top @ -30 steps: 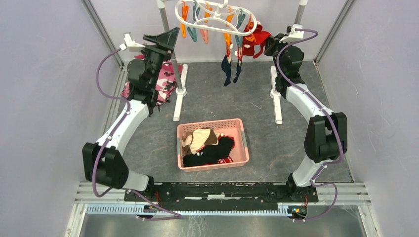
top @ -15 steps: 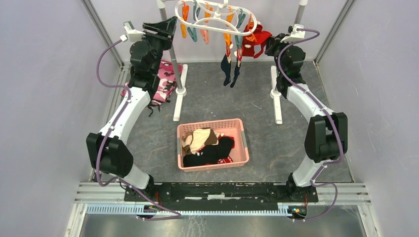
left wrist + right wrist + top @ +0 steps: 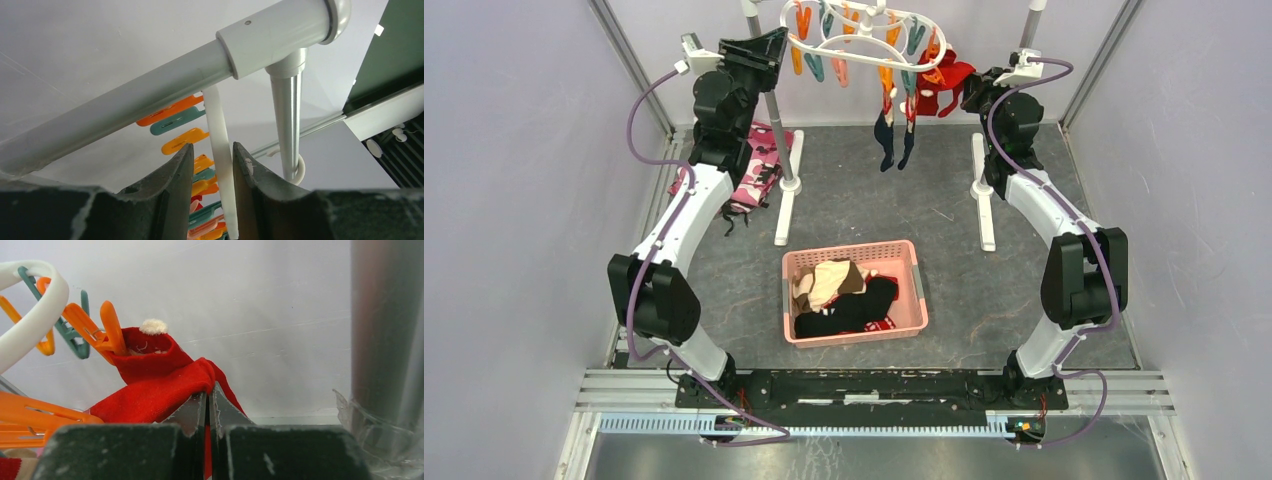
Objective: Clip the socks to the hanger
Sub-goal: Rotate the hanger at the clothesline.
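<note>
A: State of the hands?

B: Right hand (image 3: pixel 207 392) is closed, pinching a fold of the soft red fabric sock (image 3: pixel 160 385) up beside the white oval plastic ring hanger (image 3: pixel 57 292). An orange plastic clip (image 3: pixel 107 330) sits at the sock's upper edge; cannot tell whether it bites. Left hand (image 3: pixel 212 147) stands open, its two fingers straddling a white strip of the hanger just under the grey metal rack pole (image 3: pixel 125 110). A gap shows on one side, so no firm hold.

A: Other socks?

B: Two navy blue socks (image 3: pixel 892 140) hang clipped below the ring. A beige sock (image 3: pixel 829 280) and a black sock (image 3: pixel 859 310) lie in the pink plastic basket (image 3: pixel 849 247) on the grey desk (image 3: pixel 724 280), well apart from the hanger.

A: Handling notes?

B: Judgement only. Socks are light, limp and not slippery. They fold and sag, so take one near the cuff and present a single flat edge to the clip. The hanger is stiff but hangs free, so it will likely swing or turn when pushed. Hold the rigid ring, not the dangling clips, to steady it while the sock goes in.
</note>
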`<state>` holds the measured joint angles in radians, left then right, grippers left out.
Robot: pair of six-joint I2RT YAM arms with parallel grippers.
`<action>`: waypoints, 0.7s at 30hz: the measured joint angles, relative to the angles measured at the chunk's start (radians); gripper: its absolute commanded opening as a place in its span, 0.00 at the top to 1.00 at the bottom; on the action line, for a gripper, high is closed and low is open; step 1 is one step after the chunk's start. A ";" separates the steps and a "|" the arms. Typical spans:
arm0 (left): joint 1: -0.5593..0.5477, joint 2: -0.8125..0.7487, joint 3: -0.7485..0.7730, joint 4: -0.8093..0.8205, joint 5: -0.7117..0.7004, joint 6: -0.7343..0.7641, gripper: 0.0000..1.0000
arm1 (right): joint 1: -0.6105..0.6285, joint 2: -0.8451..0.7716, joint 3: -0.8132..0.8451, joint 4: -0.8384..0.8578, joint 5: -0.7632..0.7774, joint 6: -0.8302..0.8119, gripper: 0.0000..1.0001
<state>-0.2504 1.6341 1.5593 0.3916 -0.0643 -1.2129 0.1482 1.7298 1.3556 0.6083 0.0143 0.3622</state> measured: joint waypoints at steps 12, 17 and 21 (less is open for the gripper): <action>0.000 0.002 0.008 0.028 0.039 -0.033 0.94 | 0.000 0.000 -0.001 0.005 -0.006 0.009 0.97; -0.006 -0.003 -0.019 0.061 0.039 -0.044 0.98 | 0.000 -0.012 -0.038 0.027 -0.019 0.013 0.85; -0.023 -0.018 -0.053 0.069 0.034 -0.048 0.98 | -0.001 -0.043 -0.089 0.035 -0.034 0.016 0.75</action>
<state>-0.2733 1.6157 1.5066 0.4606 -0.0303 -1.2610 0.1474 1.6863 1.2667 0.6430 -0.0200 0.3786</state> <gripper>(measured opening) 0.205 0.187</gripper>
